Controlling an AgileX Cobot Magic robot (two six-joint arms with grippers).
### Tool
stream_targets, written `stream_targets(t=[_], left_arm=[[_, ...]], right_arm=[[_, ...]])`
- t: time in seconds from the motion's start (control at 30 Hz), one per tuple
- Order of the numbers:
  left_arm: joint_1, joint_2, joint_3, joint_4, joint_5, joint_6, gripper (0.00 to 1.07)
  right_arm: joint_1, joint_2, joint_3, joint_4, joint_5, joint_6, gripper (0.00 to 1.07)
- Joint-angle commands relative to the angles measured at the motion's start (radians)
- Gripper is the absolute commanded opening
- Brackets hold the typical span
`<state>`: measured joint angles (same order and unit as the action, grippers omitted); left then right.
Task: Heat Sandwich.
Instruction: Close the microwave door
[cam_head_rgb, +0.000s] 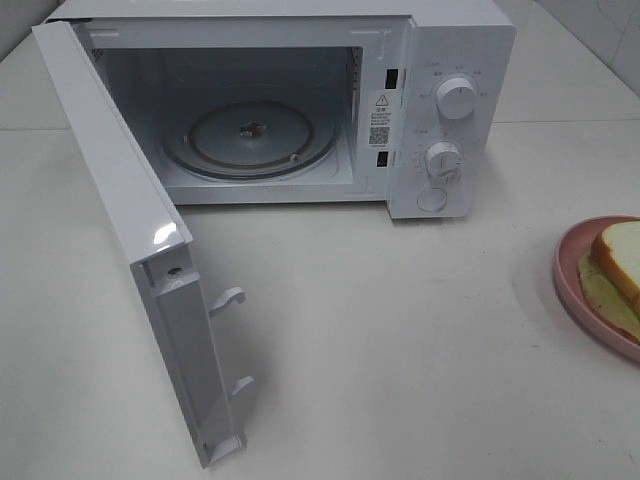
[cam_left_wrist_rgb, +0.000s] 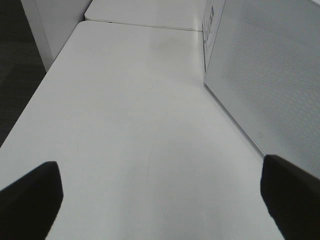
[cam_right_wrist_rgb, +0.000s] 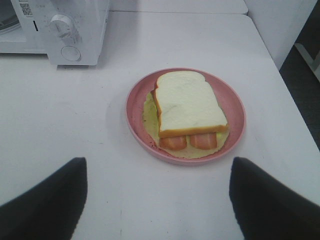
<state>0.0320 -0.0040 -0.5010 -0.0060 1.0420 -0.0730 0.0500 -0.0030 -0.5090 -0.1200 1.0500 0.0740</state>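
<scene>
End effectors (cam_left_wrist_rgb: 160, 200) (cam_right_wrist_rgb: 157, 200) both wide apart, empty, above table (cam_right_wrist_rgb: 75, 125).

Left end effector (cam_left_wrist_rgb: 160, 200): two matte black fingers (cam_left_wrist_rgb: 30, 200), blunt and rounded, plain surfaces. Right end effector (cam_right_wrist_rgb: 157, 200): two matte black fingers (cam_right_wrist_rgb: 270, 200), broad, rounded at the tips. Arms out of view.

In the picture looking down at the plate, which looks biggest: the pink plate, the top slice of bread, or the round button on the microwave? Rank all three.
1. Pink plate, widest.
2. Top slice of bread of the sandwich, lying within the plate's rim.
3. Round button on the microwave, smallest here, though it sits farther from the camera, which shrinks it somewhat.
</scene>
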Motion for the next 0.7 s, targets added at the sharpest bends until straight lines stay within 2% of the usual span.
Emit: stream_targets(t=[0.03,0.6,0.7], left_arm=[[0.003,-0.023,0.003,-0.015,-0.008,0.000,1.03],[0.003,0.007,-0.019,-0.015,-0.038,0.002,1.03],[0.003,0.048,-0.028,-0.015,-0.074,0.027,1.01]], right_arm=[[-0.004,-0.026,0.006,0.002,-0.011,-0.010,0.76],[-0.004,-0.026,0.006,0.002,-0.011,-0.010,0.76],[-0.004,-0.026,0.006,0.002,-0.011,-0.010,0.76]])
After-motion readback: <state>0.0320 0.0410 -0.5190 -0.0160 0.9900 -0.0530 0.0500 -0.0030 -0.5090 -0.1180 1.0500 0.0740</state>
